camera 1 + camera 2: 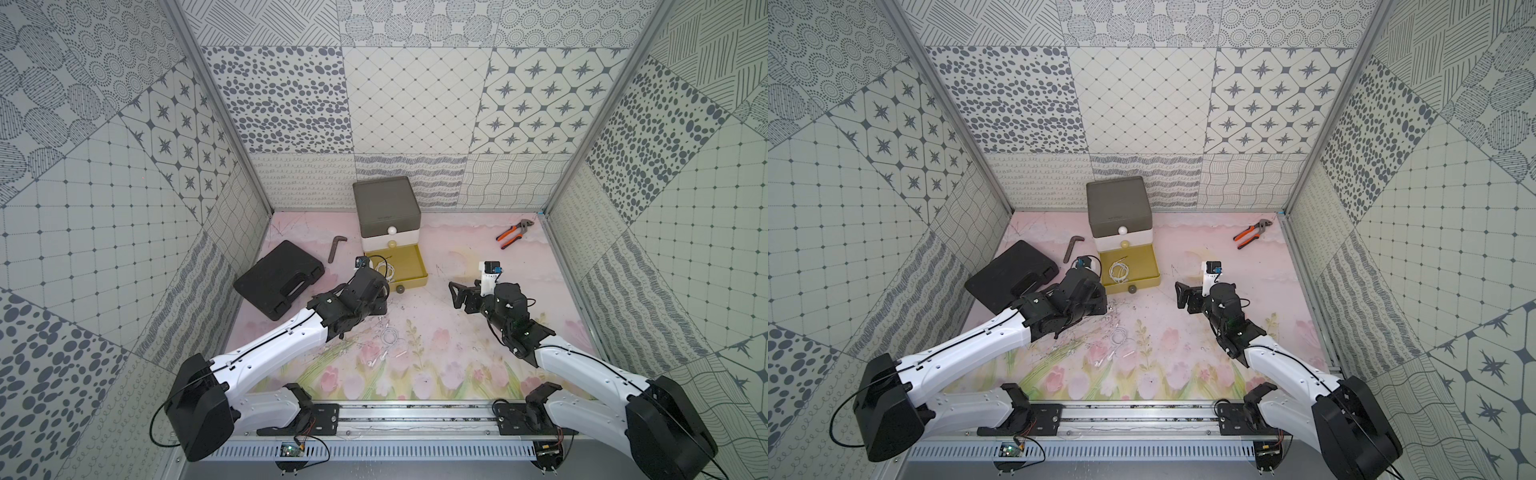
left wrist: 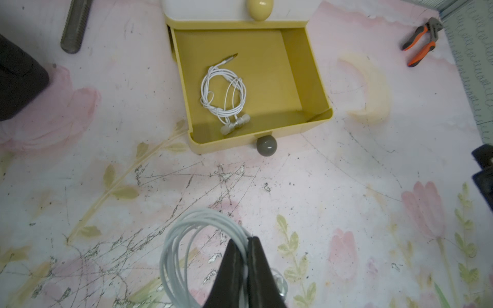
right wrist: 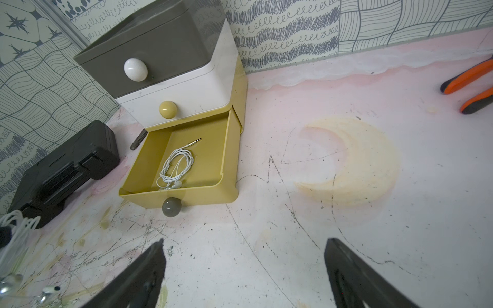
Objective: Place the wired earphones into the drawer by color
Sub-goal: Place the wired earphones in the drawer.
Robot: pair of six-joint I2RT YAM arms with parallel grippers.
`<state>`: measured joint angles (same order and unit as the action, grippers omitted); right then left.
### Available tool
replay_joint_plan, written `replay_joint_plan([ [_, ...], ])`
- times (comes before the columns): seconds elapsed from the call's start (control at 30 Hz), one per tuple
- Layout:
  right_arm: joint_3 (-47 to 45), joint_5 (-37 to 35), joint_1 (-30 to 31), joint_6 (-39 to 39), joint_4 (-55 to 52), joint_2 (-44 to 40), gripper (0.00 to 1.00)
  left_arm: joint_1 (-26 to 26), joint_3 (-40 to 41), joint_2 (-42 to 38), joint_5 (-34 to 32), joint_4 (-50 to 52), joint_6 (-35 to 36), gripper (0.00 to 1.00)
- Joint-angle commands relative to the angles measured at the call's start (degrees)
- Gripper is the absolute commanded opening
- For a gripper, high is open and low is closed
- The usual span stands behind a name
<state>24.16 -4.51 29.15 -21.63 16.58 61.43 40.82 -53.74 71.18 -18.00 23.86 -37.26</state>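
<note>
— Your left gripper [image 2: 246,240]?
— Clenched on a white earphone coil [image 2: 176,240], above the mat [image 2: 346,186] just before the drawer [image 1: 386,208]. Its yellow bottom tray [image 2: 317,80] stands pulled out by the mat's far edge, a second white coil [image 2: 224,93] inside.
— My right gripper [image 3: 244,241]?
— Spread wide, released, right of the drawer.

White shells, black joints and thin black cables mark left arm [image 1: 274,338] and right arm [image 1: 582,365]; left claw [image 2: 245,240] and right claw [image 3: 245,241] are matte black.

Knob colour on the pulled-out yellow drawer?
Grey: the knob on the yellow drawer, clearest in the right wrist view.
</note>
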Motion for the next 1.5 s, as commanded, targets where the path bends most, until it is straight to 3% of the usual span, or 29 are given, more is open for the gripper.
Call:
replay_joint_plan([
  [0.0, -0.87, 0.20, -0.17, 0.79, 2.98, -1.37, 0.97, 0.03, -3.39, 3.10, -1.29, -11.05, 3.63, 0.00],
  [0.43, -1.31, -0.13, -0.19, 1.03, 3.03, -2.71, 0.97, -1.86, -10.94, 16.13, -4.93, -25.92, 8.13, 0.00],
  [0.83, -1.54, 0.07, -0.16, 1.36, 3.37, -2.58, 0.97, -7.22, -13.10, 26.84, -2.49, -35.18, 7.34, 0.00],
  [1.47, -1.67, 0.12, -0.16, 1.67, 4.08, -2.02, 0.97, -7.69, -9.07, 34.43, -5.38, -41.88, 3.77, 0.00],
])
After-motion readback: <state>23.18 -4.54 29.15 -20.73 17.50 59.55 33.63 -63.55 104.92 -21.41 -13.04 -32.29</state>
